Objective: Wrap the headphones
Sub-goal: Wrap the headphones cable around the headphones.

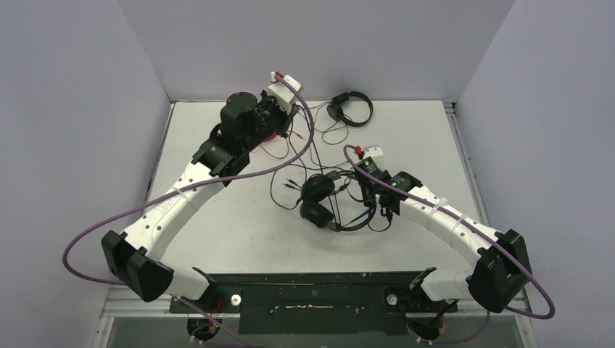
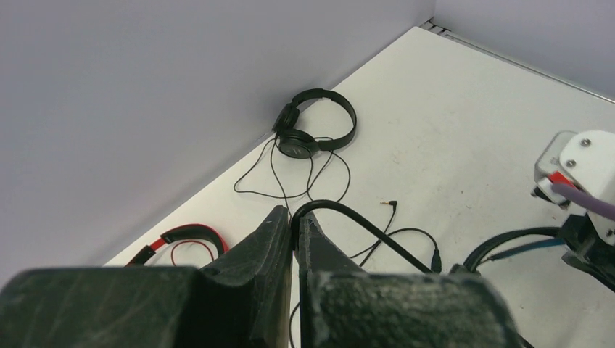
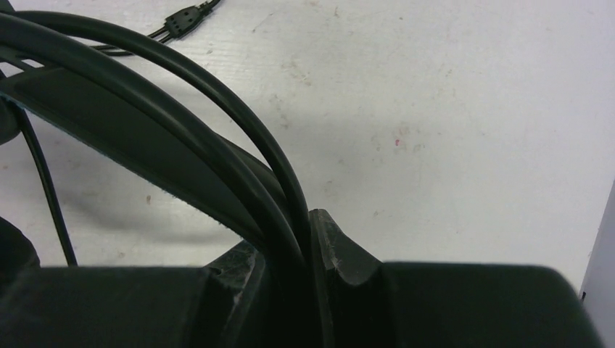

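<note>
Headphones, three sets, none wrapped: the centre headphones are held up over mid-worktop, their headband clenched in the right claw. The left claw is clenched on a black cord that runs toward that set. The black headphones and the red headphones lie near the back wall with cords sprawled loose, so by my judgement the work is at an early stage.

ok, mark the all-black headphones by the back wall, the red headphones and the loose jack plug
all-black headphones (image 2: pixel 298 144): left wrist view, on the earcup
red headphones (image 2: pixel 185 232): left wrist view, on the headband arch
jack plug (image 2: pixel 391 204): left wrist view, on the plug body
</note>
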Robot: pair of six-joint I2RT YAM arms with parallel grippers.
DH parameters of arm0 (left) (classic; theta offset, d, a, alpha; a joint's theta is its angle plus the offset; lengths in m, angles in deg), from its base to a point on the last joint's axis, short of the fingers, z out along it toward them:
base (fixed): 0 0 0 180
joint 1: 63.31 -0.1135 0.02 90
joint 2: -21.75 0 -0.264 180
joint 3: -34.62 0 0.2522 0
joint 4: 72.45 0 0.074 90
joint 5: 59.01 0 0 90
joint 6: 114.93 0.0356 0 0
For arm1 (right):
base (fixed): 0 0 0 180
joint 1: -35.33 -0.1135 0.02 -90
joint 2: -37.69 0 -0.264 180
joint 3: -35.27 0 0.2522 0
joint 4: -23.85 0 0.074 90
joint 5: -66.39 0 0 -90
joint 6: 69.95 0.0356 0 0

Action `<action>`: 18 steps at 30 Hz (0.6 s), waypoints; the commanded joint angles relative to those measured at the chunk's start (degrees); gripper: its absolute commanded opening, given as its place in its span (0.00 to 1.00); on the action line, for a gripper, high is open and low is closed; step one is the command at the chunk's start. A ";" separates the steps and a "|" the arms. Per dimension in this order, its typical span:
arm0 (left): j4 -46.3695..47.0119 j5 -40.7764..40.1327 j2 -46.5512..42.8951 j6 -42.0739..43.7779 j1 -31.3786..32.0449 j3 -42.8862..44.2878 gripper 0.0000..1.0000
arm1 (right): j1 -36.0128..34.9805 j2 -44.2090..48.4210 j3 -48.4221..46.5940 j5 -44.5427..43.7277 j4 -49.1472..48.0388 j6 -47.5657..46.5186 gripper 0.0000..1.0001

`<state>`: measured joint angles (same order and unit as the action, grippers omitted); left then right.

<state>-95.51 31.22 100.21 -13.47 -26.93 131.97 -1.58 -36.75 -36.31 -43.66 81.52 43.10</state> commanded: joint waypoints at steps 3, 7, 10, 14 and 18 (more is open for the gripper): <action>4.60 7.86 5.88 -3.21 -5.63 9.19 0.00 | -5.15 3.50 0.57 -0.96 -0.90 -1.08 0.00; 4.33 10.99 9.66 -4.39 -8.26 11.09 0.00 | -6.57 5.83 -0.04 0.70 -1.58 -1.65 0.00; 5.69 13.14 11.72 -6.06 -9.56 10.09 0.00 | -6.85 7.73 -1.36 2.88 -1.62 -2.72 0.00; 10.40 15.13 12.93 -9.26 -10.62 5.73 0.00 | -6.95 11.06 -5.05 5.48 -0.91 -3.43 0.00; 16.32 19.50 13.56 -15.93 -12.03 1.14 0.00 | -6.95 12.63 -11.36 9.14 0.47 -4.18 0.00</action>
<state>-91.35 46.81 113.50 -22.32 -36.75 135.64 -7.61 -27.92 -40.03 -40.12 82.50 40.69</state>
